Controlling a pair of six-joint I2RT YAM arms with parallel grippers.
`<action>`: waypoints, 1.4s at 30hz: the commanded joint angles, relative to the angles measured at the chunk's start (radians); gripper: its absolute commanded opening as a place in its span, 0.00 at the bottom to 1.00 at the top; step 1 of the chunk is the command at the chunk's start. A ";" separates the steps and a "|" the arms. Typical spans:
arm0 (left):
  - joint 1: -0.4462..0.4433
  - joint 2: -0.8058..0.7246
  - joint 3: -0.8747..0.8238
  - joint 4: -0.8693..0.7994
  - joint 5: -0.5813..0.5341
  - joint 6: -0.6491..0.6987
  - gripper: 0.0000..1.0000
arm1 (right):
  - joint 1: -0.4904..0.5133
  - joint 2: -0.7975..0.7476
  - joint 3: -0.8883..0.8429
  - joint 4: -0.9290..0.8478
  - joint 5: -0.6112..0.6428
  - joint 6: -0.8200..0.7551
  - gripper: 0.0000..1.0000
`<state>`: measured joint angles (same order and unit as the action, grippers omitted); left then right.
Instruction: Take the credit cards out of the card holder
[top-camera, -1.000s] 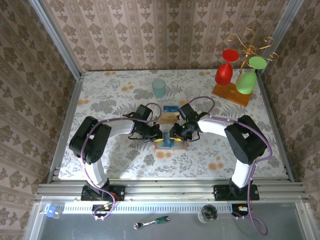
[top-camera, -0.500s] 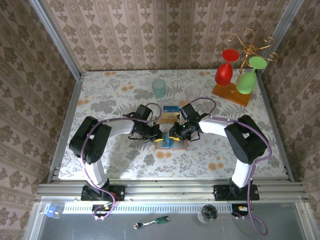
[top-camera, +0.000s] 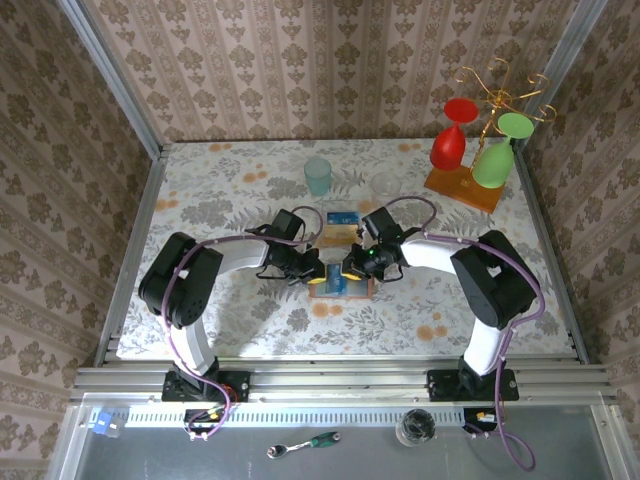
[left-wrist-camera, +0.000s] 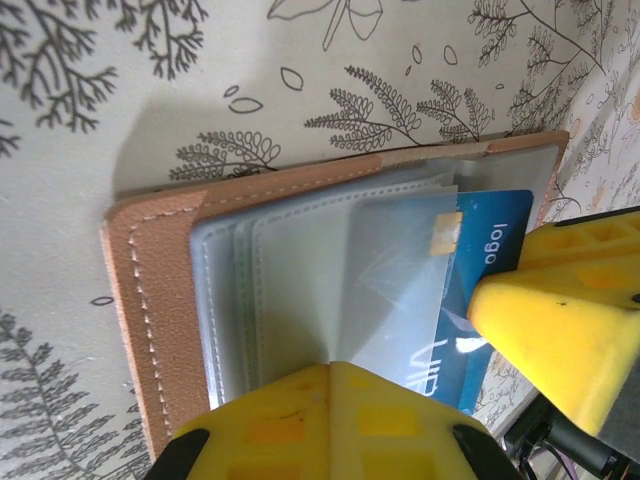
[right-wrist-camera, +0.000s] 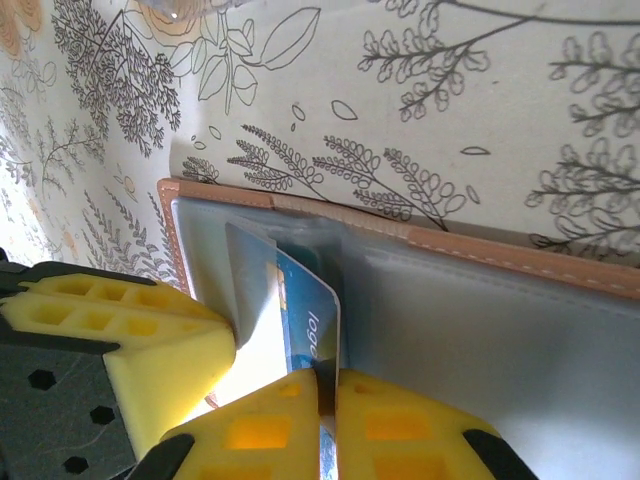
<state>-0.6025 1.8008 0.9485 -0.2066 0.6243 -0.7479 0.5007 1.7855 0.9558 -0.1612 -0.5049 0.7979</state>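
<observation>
Card holder (top-camera: 340, 286) lay open on the worktop (top-camera: 220, 200) between your two arms. Your left end effector (left-wrist-camera: 330, 415) was clenched and bore down on the clear sleeves (left-wrist-camera: 330, 270), apparently to pin the holder flat. Your right end effector (right-wrist-camera: 326, 425) gripped the blue credit card (right-wrist-camera: 305, 320) by its edge, half out of its pocket, so a pull should free it.

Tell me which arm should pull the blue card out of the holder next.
Probably right. The right gripper is shut on the blue card at its exposed edge, while the left gripper, shut, rests on the card holder over its clear sleeves, seemingly pinning it.
</observation>
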 joint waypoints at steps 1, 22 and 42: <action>0.000 0.011 -0.007 -0.032 0.000 0.014 0.00 | -0.016 -0.043 -0.023 -0.063 0.030 -0.029 0.08; 0.037 -0.049 -0.082 -0.013 0.012 0.037 0.00 | -0.053 -0.188 0.125 -0.323 0.173 -0.257 0.02; 0.081 -0.106 -0.052 -0.026 0.045 0.049 0.05 | -0.068 -0.015 0.564 -0.620 0.286 -0.944 0.00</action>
<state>-0.5266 1.7367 0.8654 -0.1989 0.6518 -0.7208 0.4381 1.7161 1.4528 -0.6655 -0.2543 0.0402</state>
